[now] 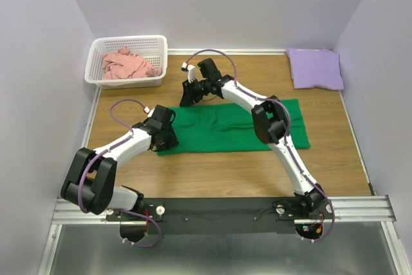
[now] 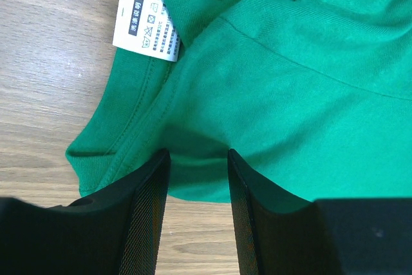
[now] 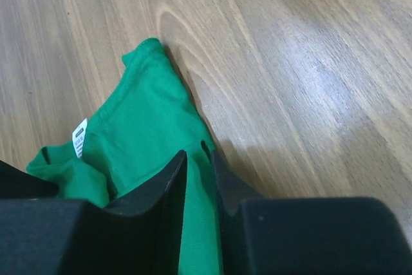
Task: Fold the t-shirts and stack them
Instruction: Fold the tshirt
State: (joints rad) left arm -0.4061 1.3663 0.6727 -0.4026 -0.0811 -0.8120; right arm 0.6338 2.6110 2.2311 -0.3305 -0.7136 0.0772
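The bright green t-shirt point(image 1: 238, 127) lies folded into a long strip across the middle of the table. Its white neck label point(image 2: 148, 20) is at the left end. My left gripper point(image 1: 166, 143) is at the strip's near-left corner. In the left wrist view it point(image 2: 196, 156) is open, with its jaws astride the shirt's edge point(image 2: 270, 94). My right gripper point(image 1: 188, 98) is at the far-left corner. In the right wrist view it point(image 3: 198, 156) is part open around green cloth point(image 3: 141, 114). The lavender t-shirt point(image 1: 315, 69) lies folded at the back right. The salmon pink t-shirt point(image 1: 129, 66) is crumpled in the basket.
The white lattice basket point(image 1: 129, 42) stands at the back left corner. Bare wooden table point(image 1: 225, 172) runs between the green shirt and the arm bases. Walls close the table in on three sides.
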